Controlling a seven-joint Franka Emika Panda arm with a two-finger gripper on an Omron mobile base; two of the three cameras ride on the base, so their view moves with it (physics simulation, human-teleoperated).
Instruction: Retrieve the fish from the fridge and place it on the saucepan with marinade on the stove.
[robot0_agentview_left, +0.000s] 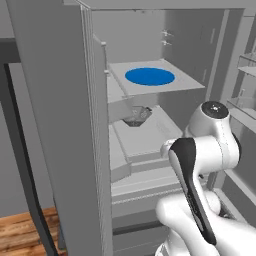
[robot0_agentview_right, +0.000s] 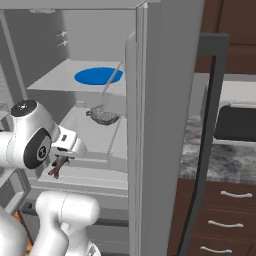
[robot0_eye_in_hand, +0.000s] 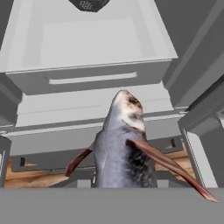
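The fridge (robot0_agentview_left: 60, 125) stands open in front of me, its shelves and drawers bare grey. My gripper (robot0_agentview_right: 61, 161) hangs in front of the lower drawers, shut on the fish (robot0_agentview_right: 56, 170), a small grey-brown body with reddish fins. In the hand view the fish (robot0_eye_in_hand: 122, 148) points head-first away from the hand, over the drawer fronts, and hides the fingertips. The saucepan with marinade and the stove are out of view.
A blue plate (robot0_agentview_left: 150, 76) lies on the upper shelf and a grey faceted bowl (robot0_agentview_left: 137, 116) on the shelf below. The fridge's open doors (robot0_agentview_right: 160, 125) flank the arm closely on both sides. A stone counter over brown drawers (robot0_agentview_right: 225, 200) is at the right.
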